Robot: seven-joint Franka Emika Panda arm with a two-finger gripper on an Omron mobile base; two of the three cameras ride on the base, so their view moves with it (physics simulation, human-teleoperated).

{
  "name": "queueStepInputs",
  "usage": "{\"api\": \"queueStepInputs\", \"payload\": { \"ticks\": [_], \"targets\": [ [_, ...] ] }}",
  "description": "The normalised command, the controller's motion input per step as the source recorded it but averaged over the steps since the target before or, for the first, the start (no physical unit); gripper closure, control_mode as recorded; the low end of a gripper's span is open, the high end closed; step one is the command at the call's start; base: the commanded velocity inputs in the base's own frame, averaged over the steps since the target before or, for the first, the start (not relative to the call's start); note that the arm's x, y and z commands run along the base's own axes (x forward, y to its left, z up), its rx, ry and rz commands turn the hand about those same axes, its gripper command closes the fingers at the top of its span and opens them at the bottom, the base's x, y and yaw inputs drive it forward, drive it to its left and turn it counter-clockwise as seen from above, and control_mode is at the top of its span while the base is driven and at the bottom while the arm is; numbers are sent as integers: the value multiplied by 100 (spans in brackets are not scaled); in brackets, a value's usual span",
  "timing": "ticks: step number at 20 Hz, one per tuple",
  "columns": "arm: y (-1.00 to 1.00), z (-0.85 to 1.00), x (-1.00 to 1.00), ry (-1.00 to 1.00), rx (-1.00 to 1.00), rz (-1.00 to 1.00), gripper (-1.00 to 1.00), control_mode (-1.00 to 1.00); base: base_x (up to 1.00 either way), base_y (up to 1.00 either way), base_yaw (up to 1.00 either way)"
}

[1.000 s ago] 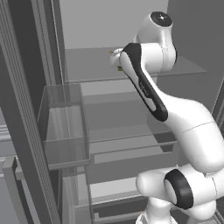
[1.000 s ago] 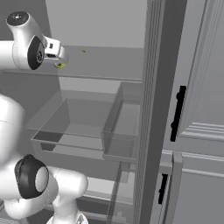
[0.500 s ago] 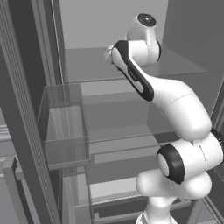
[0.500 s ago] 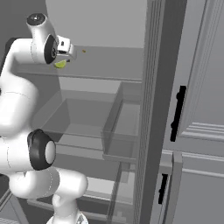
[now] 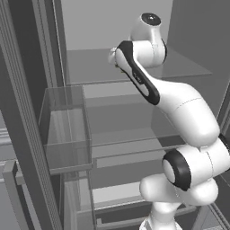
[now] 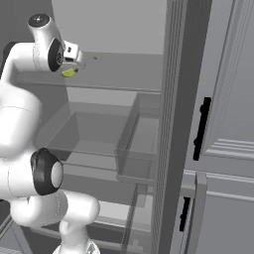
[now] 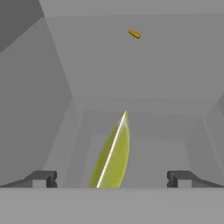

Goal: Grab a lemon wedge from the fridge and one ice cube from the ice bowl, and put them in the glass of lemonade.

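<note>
The pincer (image 6: pixel 71 66) is raised inside the open fridge (image 6: pixel 124 30), at the level of its upper shelf (image 6: pixel 129 74), and a yellow-green lemon wedge (image 6: pixel 68 73) lies on the shelf just under it in the right base view. In the hand view the two dark fingertips (image 7: pixel 41 178) stand well apart at the lower left and lower right, and the lemon wedge (image 7: pixel 113 156) rises between them as a thin, pointed sliver with a pale edge running up its length; whether the fingertips actually press on the wedge cannot be told from these views, since its lower end is cut off at the bottom. Beyond the wedge the hand view looks down past the pale-grey shelf onto lower levels of the fridge, and a small orange-yellow bit (image 7: pixel 134 33) lies farther back on the shelf; the same speck (image 6: pixel 95 58) shows on the shelf in the right base view, its nature too small to tell. In the left base view the white arm (image 5: pixel 179 108) reaches up from the lower right, its wrist bent at the upper shelf. Below sit clear bins (image 5: pixel 67 130) on the fridge's left and (image 6: pixel 139 144) on its right. To the right of the fridge stands a pale panelled cabinet (image 6: pixel 228 99) with short black handles (image 6: pixel 201 129). No brand, label or writing is readable anywhere.
</note>
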Motion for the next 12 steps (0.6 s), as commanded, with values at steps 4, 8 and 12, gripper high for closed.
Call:
{"api": "queueStepInputs", "payload": {
  "ticks": [4,8,12],
  "targets": [
    [0,-27,-4,0,0,-1,-100,-100,0,0,0],
    [14,-31,25,0,0,-3,-100,-100,0,0,0],
    [12,-5,14,0,0,-5,-100,-100,0,0,0]
  ]
}}
